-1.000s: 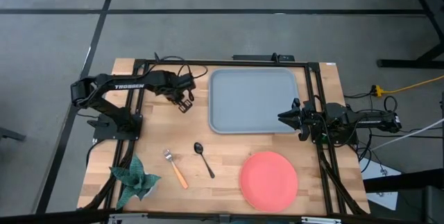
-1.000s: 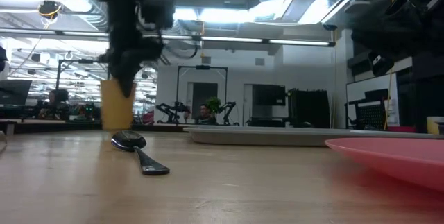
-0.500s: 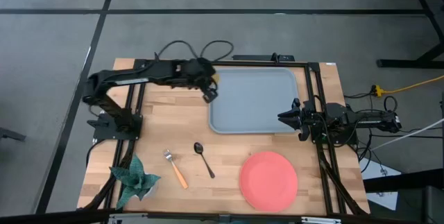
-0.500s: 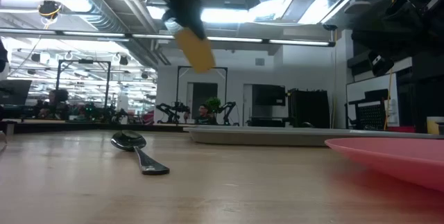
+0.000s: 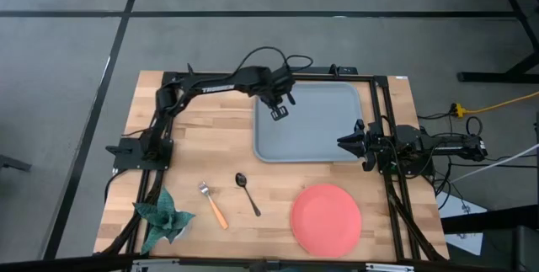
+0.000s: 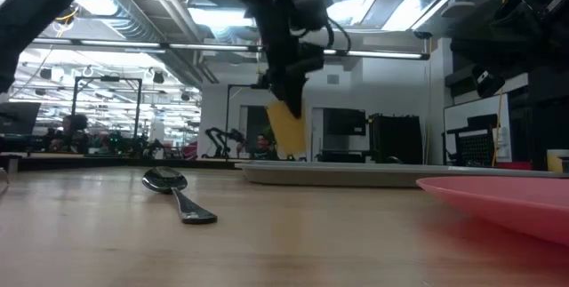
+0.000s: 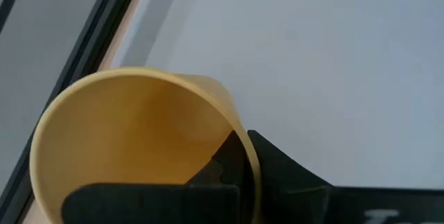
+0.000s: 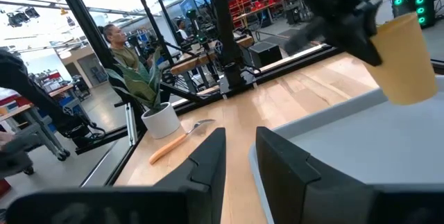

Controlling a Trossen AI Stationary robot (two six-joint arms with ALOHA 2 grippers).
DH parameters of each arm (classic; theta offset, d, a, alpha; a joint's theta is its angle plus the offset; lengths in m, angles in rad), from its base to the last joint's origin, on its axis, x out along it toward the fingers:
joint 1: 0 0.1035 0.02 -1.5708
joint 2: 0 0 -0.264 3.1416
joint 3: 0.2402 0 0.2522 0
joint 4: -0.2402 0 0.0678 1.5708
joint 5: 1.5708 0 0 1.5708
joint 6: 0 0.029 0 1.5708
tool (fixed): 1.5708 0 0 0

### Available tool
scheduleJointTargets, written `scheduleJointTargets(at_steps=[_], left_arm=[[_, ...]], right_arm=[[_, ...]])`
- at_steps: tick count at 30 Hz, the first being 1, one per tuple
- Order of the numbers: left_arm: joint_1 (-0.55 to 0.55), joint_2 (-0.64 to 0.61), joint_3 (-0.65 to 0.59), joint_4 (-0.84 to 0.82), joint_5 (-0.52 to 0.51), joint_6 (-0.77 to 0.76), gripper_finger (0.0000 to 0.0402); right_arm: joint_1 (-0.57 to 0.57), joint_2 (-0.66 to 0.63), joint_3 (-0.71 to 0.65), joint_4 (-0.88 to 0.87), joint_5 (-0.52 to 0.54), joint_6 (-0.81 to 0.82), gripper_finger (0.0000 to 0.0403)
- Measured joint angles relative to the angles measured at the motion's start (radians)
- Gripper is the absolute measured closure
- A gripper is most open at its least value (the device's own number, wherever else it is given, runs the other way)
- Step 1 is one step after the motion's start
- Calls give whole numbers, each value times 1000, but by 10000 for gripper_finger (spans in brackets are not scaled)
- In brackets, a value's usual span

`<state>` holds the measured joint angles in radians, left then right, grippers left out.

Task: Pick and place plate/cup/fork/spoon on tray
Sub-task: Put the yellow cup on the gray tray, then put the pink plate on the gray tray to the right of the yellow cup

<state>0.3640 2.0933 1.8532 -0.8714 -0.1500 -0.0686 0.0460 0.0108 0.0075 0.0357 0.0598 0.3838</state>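
On the wooden table (image 5: pixel 185 150), left gripper (image 5: pixel 279 108) clenches the cup (image 6: pixel 286 127) above the tray (image 5: pixel 320 137); right gripper (image 5: pixel 347 142) released.

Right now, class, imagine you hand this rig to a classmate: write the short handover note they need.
Left gripper: fingers shut on the cup, held tilted in the air above the tray, near its far-left corner; not yet set down.
Right gripper: fingers open, holding nothing, waiting at the tray's right edge.
Nothing rests on the tray yet.
Left to do: set down the cup, then move the plate, fork and spoon, all lying on the table in front of the tray.
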Motion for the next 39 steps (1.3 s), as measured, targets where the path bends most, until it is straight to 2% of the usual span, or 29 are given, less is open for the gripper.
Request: scheduleJointTargets(at_steps=[5, 10, 18, 24, 39], left_arm=[[30, 46, 10, -36, -3, 0, 401], [53, 73, 12, -39, 58, -24, 388], [44, 71, 12, -34, 36, -23, 353], [45, 71, 13, -35, -3, -3, 344], [16, 70, 230, -140, -25, 1, 343]], right_arm=[[0, 0, 0, 0, 0, 0, 317], [0, 0, 0, 0, 0, 4, 317], [0, 0, 0, 0, 0, 1, 317], [0, 0, 0, 0, 0, 0, 317], [0, 0, 0, 0, 0, -3, 317]])
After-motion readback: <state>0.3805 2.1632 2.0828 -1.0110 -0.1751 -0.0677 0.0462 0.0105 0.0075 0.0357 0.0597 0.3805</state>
